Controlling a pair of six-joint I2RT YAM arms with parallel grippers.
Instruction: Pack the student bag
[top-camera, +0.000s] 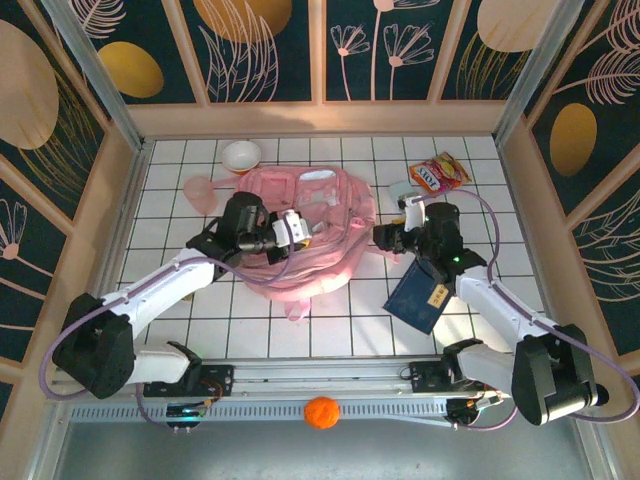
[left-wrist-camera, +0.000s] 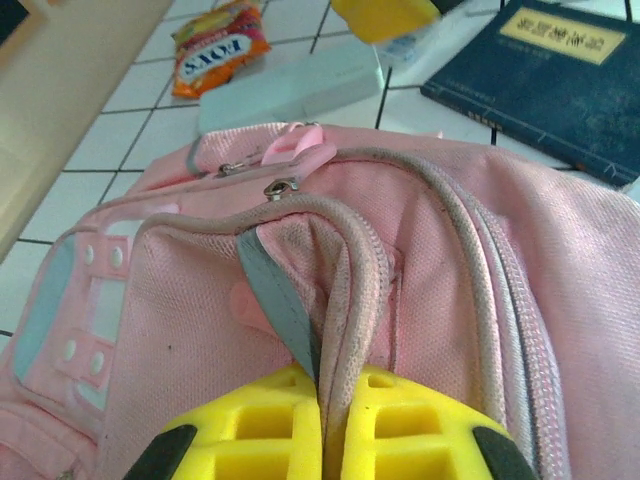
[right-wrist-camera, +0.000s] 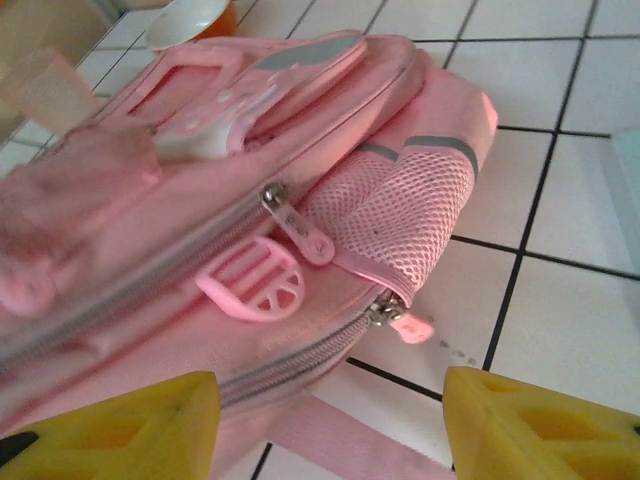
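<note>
Pink student bag (top-camera: 330, 225) is laid flat at mid worktop (top-camera: 340, 330), between the two arms. Dark blue book (top-camera: 418, 295) is lying just right of it, partly under the right arm and not yet packed; a snack packet (top-camera: 438, 175) is seen further back on the right. Left tool (left-wrist-camera: 322, 390) is clenched on a fold of bag fabric and grey trim at a zip edge, with the cloth pinched between fingers that are pressed together. Right tool (right-wrist-camera: 328, 385) is released, fingers spread with nothing gripped, raised beside the bag's side at the mesh side pocket (right-wrist-camera: 400, 210). Judged step: a compartment is to be unzipped, with the left pinch used as the anchor. The pinch should be held firm and raised slightly so the zip track is tensioned and straight; if the cloth is dragged, the whole bag will likely be slid over the tiles. Right tool is best lined up on the metal zip pull (right-wrist-camera: 295, 228) and closed on its tab, not on the round pink rubber tag (right-wrist-camera: 255, 285), which would probably flex and slip. The pull is to be run along the track, not upward. Risk: the lower zip pull (right-wrist-camera: 385, 312) could be taken by mistake; which compartment each one serves cannot be told.
</note>
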